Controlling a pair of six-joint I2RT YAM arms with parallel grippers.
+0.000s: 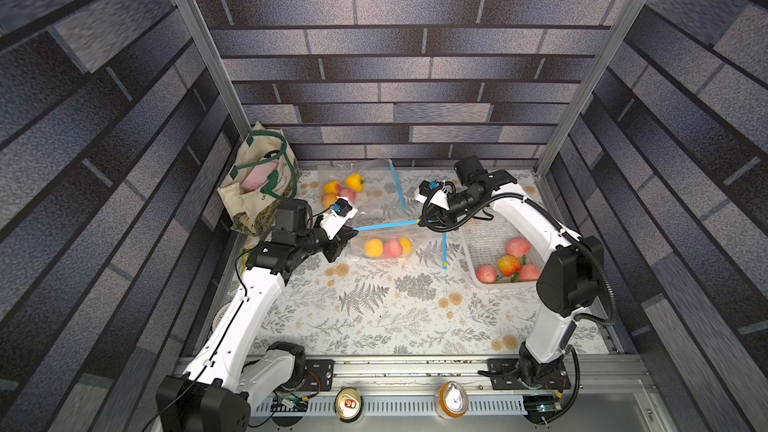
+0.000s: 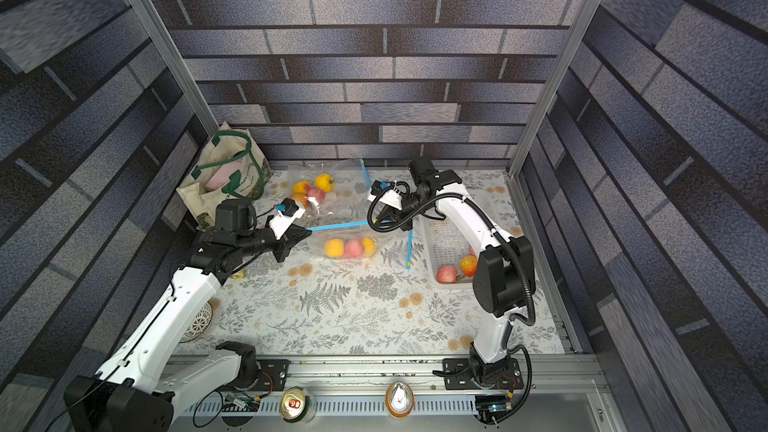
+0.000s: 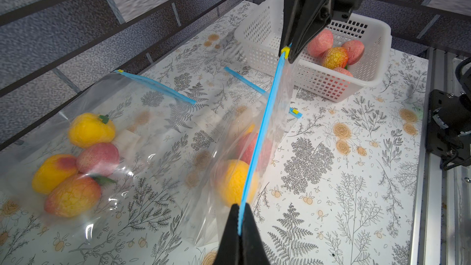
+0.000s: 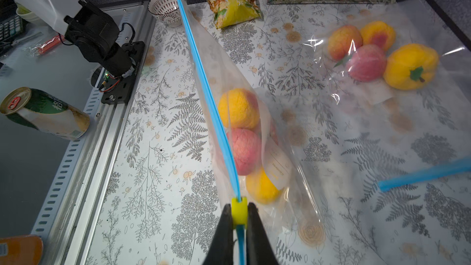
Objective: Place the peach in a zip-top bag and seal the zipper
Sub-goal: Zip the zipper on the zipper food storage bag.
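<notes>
L gripper (image 3: 240, 212) pinched on zip strip (image 3: 262, 128) end; R gripper (image 4: 239, 206) clamps yellow slider (image 4: 239, 214); arms (image 1: 257, 297) angled inward.

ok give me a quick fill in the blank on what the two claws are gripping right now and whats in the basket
1. The right claw is shut on the zipper's ____ slider.
2. The left claw pinches the other end of the ____ zipper strip.
3. The white basket shows ____ fruits.

Missing words: yellow; blue; four
</notes>
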